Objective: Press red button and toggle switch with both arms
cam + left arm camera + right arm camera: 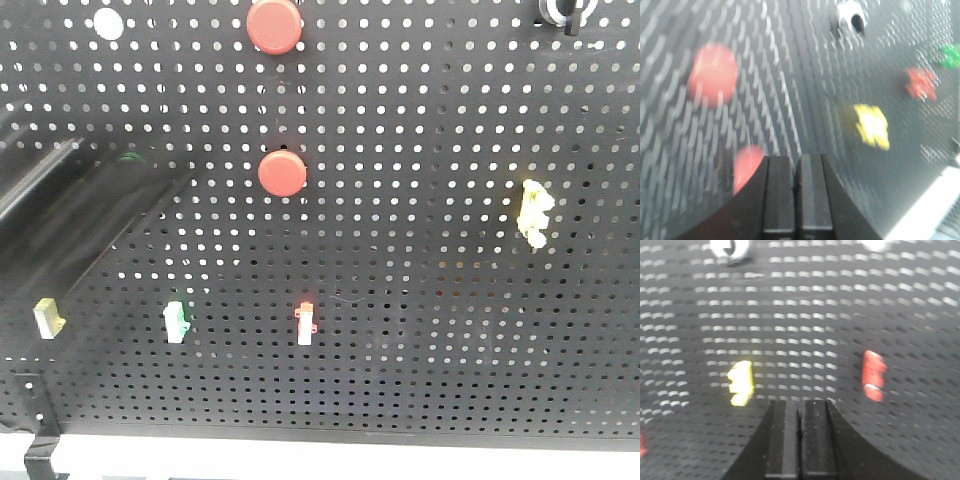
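Observation:
Two red buttons are on the black pegboard, the upper [274,25] above the lower [281,173]. Small toggle switches stand below: yellow [48,318], green [176,321] and red [305,323], and another yellow one [533,212] at the right. My left arm [70,205] is a broad dark blurred bar at the left, its end left of the lower button. The left gripper [795,160] is shut and empty, with a red button [747,165] just left of its tips. The right gripper [800,402] is shut and empty, between a yellow switch [741,382] and a red switch [874,374].
A white round button [107,23] sits top left and a dark knob [565,12] top right. A white ledge [350,455] runs under the board. The left wrist view also shows a second red button [713,72] and yellow [871,125], red [921,83] and green [952,54] switches.

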Controlling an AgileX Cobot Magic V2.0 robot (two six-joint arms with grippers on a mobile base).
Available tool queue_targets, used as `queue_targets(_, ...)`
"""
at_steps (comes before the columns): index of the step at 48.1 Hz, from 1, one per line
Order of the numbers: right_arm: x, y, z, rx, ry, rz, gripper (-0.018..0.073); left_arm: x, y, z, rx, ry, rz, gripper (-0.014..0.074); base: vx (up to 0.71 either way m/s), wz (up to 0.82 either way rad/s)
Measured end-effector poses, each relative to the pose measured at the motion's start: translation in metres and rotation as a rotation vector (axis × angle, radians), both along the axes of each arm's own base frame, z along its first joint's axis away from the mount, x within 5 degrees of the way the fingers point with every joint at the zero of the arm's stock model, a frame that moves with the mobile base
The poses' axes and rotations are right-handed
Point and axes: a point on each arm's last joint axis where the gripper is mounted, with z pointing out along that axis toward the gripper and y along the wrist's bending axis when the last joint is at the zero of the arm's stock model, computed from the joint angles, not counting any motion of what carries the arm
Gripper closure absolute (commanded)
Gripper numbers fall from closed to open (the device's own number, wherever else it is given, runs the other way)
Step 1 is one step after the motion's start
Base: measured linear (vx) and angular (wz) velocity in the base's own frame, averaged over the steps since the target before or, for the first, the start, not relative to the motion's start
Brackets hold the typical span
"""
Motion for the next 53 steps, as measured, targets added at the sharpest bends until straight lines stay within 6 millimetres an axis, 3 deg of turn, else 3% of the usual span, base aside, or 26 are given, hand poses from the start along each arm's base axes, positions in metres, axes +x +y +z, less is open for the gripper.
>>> queue_targets(5,0.015,0.005,0.012,0.019,0.012,0.055,0.0562,-0.025,0.023,-0.029,-0.018,0.03,-0.003,0.0594,0.0,0.0)
queue_targets(11,0.049,0.015,0.028,0.04,0.055,0.161,0.0562,-0.046,0.042,-0.059,-0.063,0.076,-0.006,0.0594,0.0,0.0)
queue_targets(17,0.085,0.027,0.042,0.054,0.076,0.288,0.0562,-0.058,0.052,-0.074,-0.083,0.088,-0.009,0.0594,0.0,0.0)
queue_targets(28,0.137,0.037,0.071,0.137,0.022,0.4,0.0562,-0.061,0.054,-0.08,-0.056,0.125,-0.015,0.0594,0.0,0.0)
queue_targets(36,0.167,0.039,0.076,0.144,0.031,0.414,0.0562,-0.061,0.054,-0.081,-0.055,0.126,-0.015,0.0594,0.0,0.0)
queue_targets(53,0.186,0.043,0.071,0.155,0.059,0.457,0.0562,-0.061,0.054,-0.081,-0.055,0.128,-0.015,0.0594,0.0,0.0)
